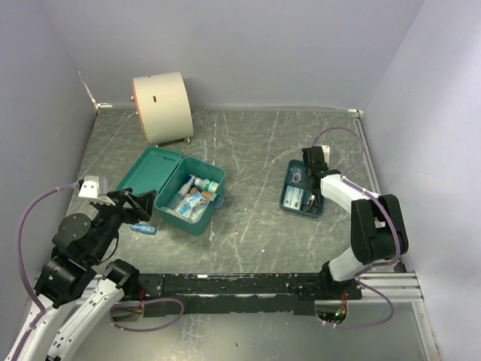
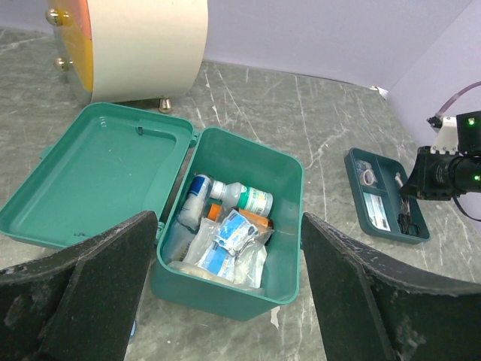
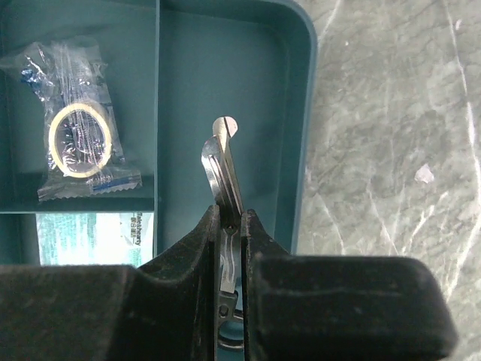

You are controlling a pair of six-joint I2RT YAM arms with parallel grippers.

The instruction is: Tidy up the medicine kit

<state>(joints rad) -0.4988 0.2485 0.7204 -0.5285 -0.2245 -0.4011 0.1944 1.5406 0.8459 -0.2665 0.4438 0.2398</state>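
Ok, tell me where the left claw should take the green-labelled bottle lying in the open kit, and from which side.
Probably best to grip the bottle across its round body at the label, coming straight down. It lies on its side among the other supplies, and the walls of the medicine kit block any sideways approach. Turn the left claw crosswise to its length.
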